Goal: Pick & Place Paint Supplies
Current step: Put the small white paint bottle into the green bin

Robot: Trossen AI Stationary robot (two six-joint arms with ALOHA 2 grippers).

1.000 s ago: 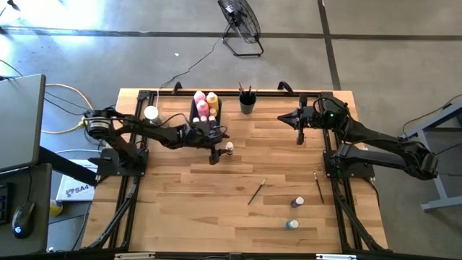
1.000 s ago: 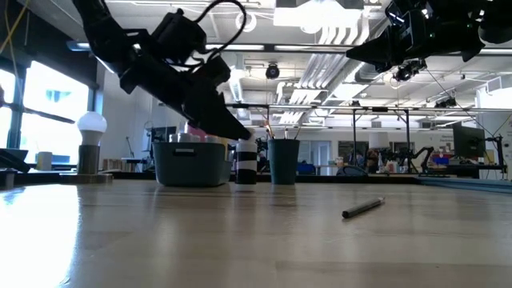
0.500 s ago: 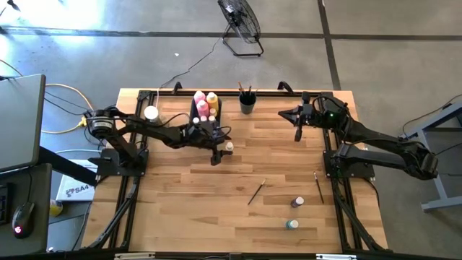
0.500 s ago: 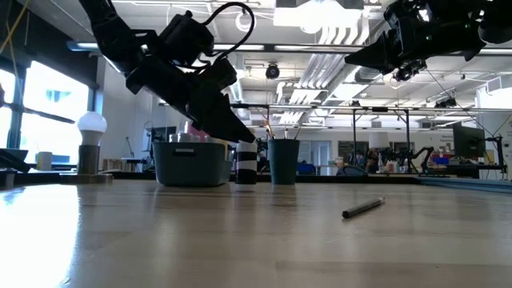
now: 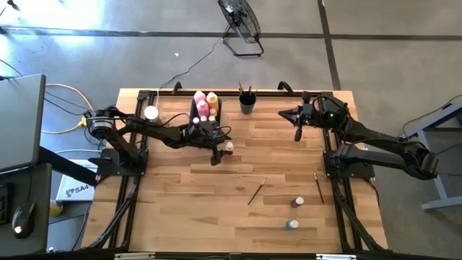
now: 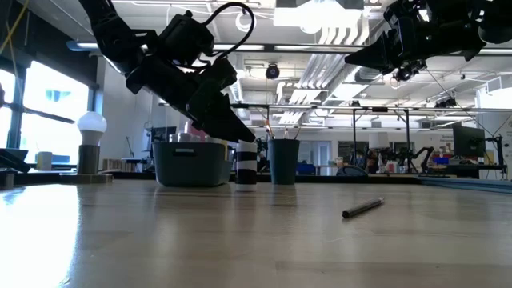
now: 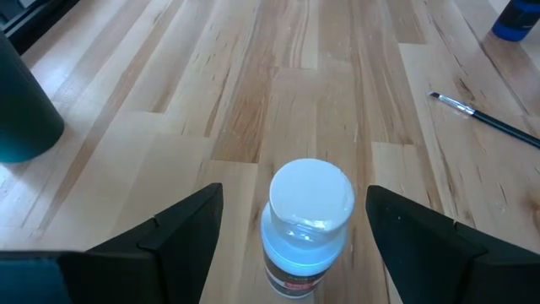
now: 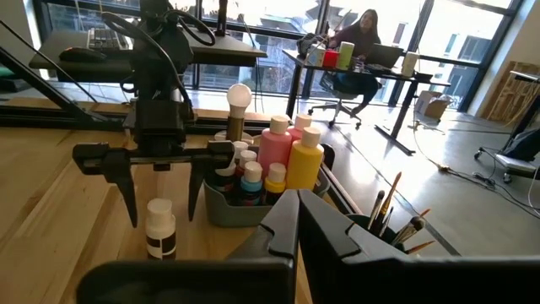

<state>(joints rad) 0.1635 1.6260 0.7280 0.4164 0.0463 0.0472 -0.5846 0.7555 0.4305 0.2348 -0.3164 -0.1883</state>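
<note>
A small paint bottle (image 7: 310, 219) with a white cap stands upright on the table, a little right of the grey bin (image 5: 204, 115). My left gripper (image 7: 294, 192) is open with one finger on either side of the bottle, touching neither side; the right wrist view shows this gripper (image 8: 160, 181) straddling the bottle (image 8: 160, 226). The bin holds a tall pink bottle (image 8: 274, 148), a yellow one (image 8: 305, 160) and small bottles. My right gripper (image 5: 297, 130) is shut and hangs high over the table's far right with nothing in it.
A dark cup (image 5: 247, 103) of brushes stands at the far edge. Two loose paintbrushes (image 5: 257, 191) (image 5: 318, 186) and two small bottles (image 5: 297, 203) (image 5: 291, 224) lie near the right front. A white knob on a tan base (image 5: 151, 113) stands left of the bin.
My right gripper has barely moved, staying shut and high. My left gripper keeps its open fingers around the small bottle, which has not moved.
</note>
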